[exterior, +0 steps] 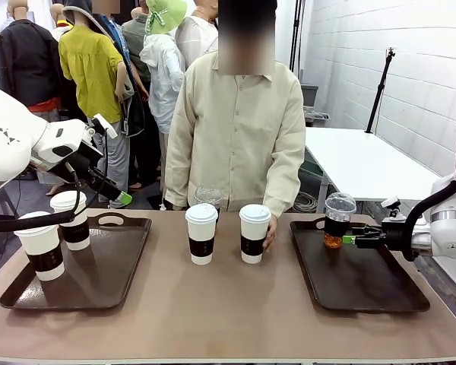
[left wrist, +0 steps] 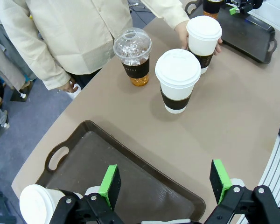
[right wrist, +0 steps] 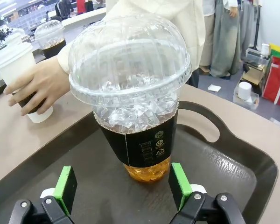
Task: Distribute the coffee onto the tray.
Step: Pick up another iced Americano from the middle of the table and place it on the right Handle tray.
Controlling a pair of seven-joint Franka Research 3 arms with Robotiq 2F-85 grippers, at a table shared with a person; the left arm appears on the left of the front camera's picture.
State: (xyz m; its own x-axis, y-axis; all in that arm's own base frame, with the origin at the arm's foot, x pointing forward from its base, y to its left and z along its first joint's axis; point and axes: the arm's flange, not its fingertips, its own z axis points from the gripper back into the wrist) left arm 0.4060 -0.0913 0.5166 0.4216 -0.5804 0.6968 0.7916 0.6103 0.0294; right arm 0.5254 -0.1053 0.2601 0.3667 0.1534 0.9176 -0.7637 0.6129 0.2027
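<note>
Two white sleeved cups (exterior: 42, 243) (exterior: 71, 219) stand on the left tray (exterior: 99, 281). My left gripper (exterior: 118, 196) hangs open above that tray's far edge, its green pads (left wrist: 110, 185) wide apart over the tray (left wrist: 130, 182). Mid-table stand two more white cups (exterior: 201, 233) (exterior: 254, 233); a person's hand (exterior: 270, 232) holds the right one. Behind them is a clear dome-lidded cup (exterior: 207, 196). The other clear cup (right wrist: 137, 116) stands on the right tray (exterior: 365, 285), just beyond the open fingers of my right gripper (right wrist: 122, 183), apart from both pads.
The person stands at the far side of the table, behind the middle cups. Both trays have raised rims and cut-out handles (right wrist: 203, 126). Bare brown tabletop (exterior: 228, 304) lies between the trays and along the near edge.
</note>
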